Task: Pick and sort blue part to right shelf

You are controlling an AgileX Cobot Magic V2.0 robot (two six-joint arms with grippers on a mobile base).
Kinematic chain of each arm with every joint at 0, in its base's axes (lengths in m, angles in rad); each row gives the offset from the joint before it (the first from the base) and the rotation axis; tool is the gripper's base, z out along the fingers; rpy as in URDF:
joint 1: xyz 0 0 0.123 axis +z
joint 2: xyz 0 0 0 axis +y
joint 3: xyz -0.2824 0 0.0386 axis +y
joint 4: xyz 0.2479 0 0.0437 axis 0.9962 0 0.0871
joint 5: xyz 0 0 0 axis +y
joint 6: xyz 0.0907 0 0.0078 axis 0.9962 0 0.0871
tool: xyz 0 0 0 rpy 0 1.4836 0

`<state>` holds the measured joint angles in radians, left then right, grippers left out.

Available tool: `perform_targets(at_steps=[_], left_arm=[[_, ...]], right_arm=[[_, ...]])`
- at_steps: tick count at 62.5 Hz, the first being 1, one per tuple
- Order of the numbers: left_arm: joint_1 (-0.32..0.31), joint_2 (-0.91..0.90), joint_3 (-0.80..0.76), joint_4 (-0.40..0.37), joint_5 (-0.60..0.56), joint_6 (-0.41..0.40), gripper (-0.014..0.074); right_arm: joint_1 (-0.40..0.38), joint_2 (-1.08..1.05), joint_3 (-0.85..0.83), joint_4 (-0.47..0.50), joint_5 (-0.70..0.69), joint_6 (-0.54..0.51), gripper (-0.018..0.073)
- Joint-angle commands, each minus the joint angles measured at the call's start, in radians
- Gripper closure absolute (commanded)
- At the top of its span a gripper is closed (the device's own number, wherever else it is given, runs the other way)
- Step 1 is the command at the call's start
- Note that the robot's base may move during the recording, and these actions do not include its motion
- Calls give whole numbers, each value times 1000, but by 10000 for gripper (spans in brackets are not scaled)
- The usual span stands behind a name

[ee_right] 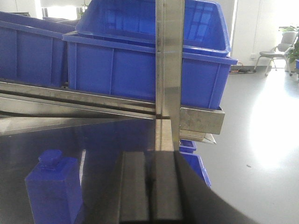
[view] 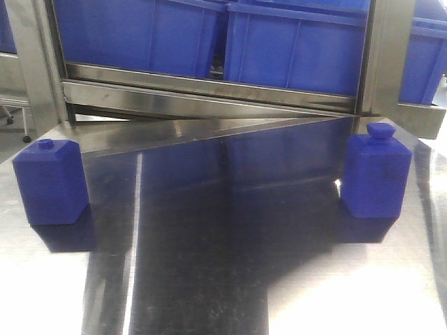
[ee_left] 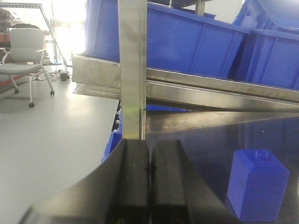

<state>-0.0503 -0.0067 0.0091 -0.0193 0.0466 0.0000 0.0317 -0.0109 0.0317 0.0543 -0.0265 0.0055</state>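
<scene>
The blue part (view: 376,174), a deep-blue bottle-shaped block with a wide rounded knob, stands upright on the steel table at the right; it also shows at the lower left of the right wrist view (ee_right: 53,189). A similar blue block with a small narrow stub (view: 51,181) stands at the left and shows in the left wrist view (ee_left: 258,184). My left gripper (ee_left: 149,161) is shut and empty, left of the stub block. My right gripper (ee_right: 152,175) is shut and empty, right of the blue part. Neither gripper shows in the front view.
A steel shelf frame (view: 209,91) holding several blue bins (view: 293,42) runs across the back of the table (view: 209,279). Upright steel posts (ee_left: 133,65) (ee_right: 169,65) stand just ahead of each gripper. Small blue bins (ee_right: 196,163) sit below the table's right side. An office chair (ee_left: 25,56) stands at the far left.
</scene>
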Motion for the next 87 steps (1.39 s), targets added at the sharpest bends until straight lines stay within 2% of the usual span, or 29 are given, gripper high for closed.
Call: perform_targets(at_steps=[1, 23, 37, 48, 61, 67, 73, 81, 87], left_arm=[[-4, -19, 22, -8, -81, -7, 473], [-4, -19, 22, -8, -81, -7, 473], [-4, -19, 22, -8, -81, -7, 473], [-4, -19, 22, -8, -81, -7, 473], [-4, -19, 22, -8, -81, -7, 473], [-4, -19, 22, -8, -81, -7, 473], [-4, -19, 22, -8, -81, -7, 473], [-4, -19, 22, -8, -81, -7, 473], [-4, -19, 22, -8, -81, -7, 473]], right_arm=[[-3, -21, -22, 2, -83, -5, 501], [-3, -21, -35, 2, -64, -5, 501], [-3, -7, -151, 2, 134, -5, 501], [-3, 110, -280, 2, 344, -5, 501], [-2, 305, -376, 2, 355, -5, 501], [-2, 404, -420, -12, 352, 57, 501], [16, 528, -466, -96, 360, 163, 501], [80, 687, -541, -207, 378, 297, 496], [130, 807, -614, -255, 405, 339, 410]])
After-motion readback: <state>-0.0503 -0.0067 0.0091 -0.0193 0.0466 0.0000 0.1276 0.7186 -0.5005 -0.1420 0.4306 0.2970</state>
